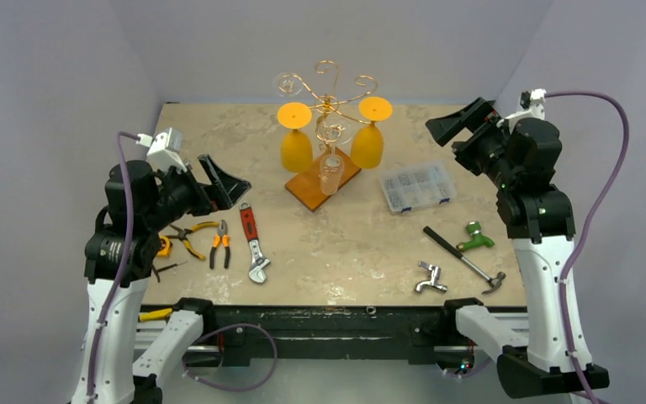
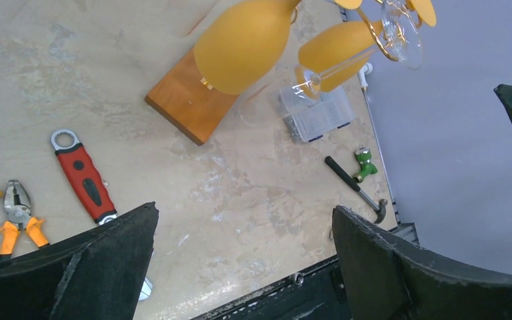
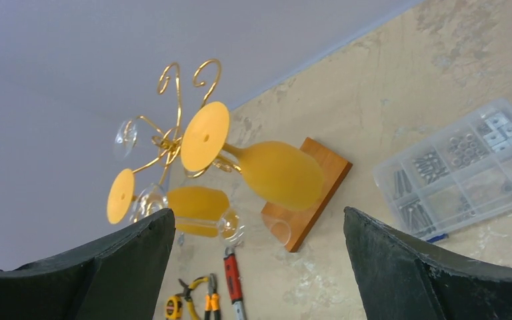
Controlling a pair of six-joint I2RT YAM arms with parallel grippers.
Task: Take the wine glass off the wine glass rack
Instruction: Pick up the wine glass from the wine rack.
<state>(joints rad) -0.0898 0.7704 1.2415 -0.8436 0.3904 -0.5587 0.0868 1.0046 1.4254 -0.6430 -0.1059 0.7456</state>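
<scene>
Top external view shows nothing done yet: frosted yellow wine glasses (image 1: 296,150) hang untouched on the tall golden wire rack (image 1: 328,103) with its wooden base, near the beige table's (image 1: 345,244) far edge, while my left pincer (image 1: 229,181) and right pincer (image 1: 454,126) gape wide, empty, well away.

Looking round, there's no lettering, number or brand I can make out on anything. The wrench (image 2: 83,177) has a red handle with a dark inset, but no words show on it. The parts box (image 3: 460,167) is clear plastic and carries no label I can read. The tape measure (image 1: 164,246) is too small to tell.
</scene>
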